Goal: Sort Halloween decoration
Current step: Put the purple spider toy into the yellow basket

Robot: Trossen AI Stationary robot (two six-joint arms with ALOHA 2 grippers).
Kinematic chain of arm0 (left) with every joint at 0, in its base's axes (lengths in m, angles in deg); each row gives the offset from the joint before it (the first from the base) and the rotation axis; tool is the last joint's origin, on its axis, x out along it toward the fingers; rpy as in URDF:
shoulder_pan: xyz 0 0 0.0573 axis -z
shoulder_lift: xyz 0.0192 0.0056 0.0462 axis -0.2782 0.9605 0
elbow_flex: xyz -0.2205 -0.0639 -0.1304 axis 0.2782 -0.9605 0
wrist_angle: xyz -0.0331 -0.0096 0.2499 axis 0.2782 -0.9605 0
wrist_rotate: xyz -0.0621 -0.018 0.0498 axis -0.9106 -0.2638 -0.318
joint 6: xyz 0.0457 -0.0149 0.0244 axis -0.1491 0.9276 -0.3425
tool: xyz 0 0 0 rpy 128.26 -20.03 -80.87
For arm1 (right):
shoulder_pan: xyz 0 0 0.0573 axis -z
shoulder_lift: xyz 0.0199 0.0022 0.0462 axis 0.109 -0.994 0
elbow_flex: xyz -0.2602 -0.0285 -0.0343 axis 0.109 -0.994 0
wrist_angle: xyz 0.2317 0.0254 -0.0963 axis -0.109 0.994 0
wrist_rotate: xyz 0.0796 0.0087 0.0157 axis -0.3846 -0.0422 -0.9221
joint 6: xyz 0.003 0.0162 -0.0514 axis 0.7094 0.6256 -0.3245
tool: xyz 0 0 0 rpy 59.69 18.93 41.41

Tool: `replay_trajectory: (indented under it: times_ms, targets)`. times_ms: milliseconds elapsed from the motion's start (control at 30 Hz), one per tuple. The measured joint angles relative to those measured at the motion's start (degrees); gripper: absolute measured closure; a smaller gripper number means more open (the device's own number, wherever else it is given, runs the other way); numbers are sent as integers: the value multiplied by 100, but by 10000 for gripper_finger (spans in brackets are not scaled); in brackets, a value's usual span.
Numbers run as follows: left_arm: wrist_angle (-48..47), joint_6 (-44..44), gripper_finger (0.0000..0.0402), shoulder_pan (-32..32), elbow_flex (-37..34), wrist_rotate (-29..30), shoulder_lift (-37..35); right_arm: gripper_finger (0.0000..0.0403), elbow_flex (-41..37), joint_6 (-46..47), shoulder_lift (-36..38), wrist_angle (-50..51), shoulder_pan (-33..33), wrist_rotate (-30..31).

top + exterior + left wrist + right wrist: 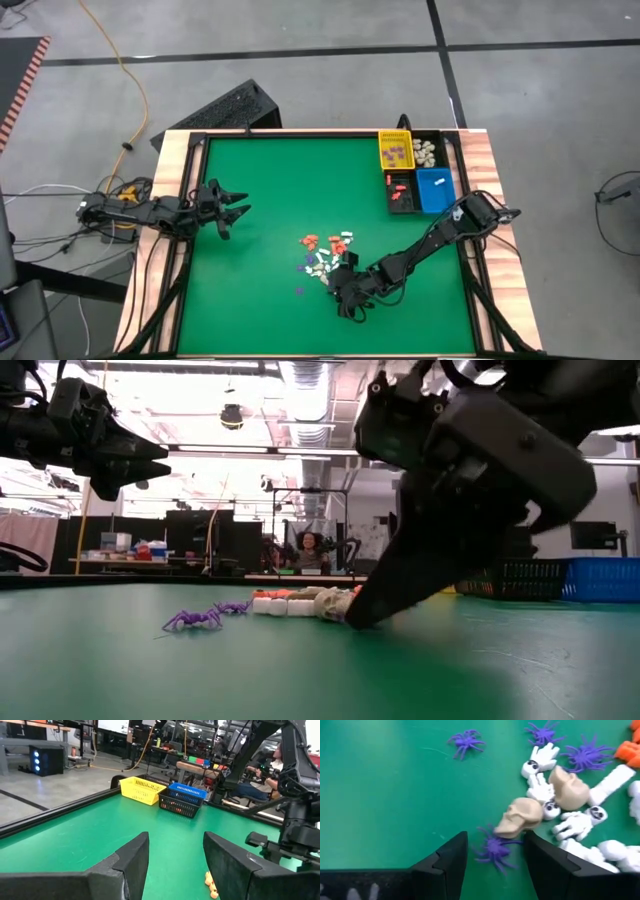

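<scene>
We saw the right gripper [345, 305] low over the green table [260, 180], in the lower middle of the high view, just below the pile of Halloween decoration [325, 255]. In its own wrist view its fingers [445, 865] stood wide apart and held nothing; a purple spider [495, 851] lay on the felt between them, and a cream skull [522, 817] lay just beyond, near the finger on the frame's right. A second skull [568, 789], several white skeleton hands [577, 822] with small eyes, more purple spiders [465, 741] and an orange piece [627, 750] at the upper right edge made up the rest of the pile.

In the low view the right gripper [370, 615] filled the right half of the frame, its tip down at the table surface and touching, or nearly touching, the white pieces [285, 603] in the frame's centre; we could not tell which. A purple spider lay apart at their left.

The left gripper [235, 210] hung above the table at the left of the high view, well apart from the pile, with its fingers [125, 865] spread wide and empty.

The yellow bin [395, 150], the blue bin [436, 190] and the two black bins [402, 192] sat together at the upper right corner of the table. A person [310, 547] sat in the room far behind the table.
</scene>
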Motion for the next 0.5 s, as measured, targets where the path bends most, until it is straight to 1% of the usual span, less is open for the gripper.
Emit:
replay_trajectory:
  times_ms: [167, 233, 333, 500]
  targets:
    - [0, -2, 223, 0, 0, -10, 34, 193, -4, 140, -42, -61, 3, -32]
    - [-2, -2, 223, 0, 0, -15, 34, 202, -4, 243, -42, -25, 3, -28]
    - [0, -2, 223, 1, 0, -11, 32, 231, -4, 389, -42, 17, 3, -30]
    - [0, -2, 223, 0, 0, -13, 32, 299, -4, 547, -31, 99, -2, -85]
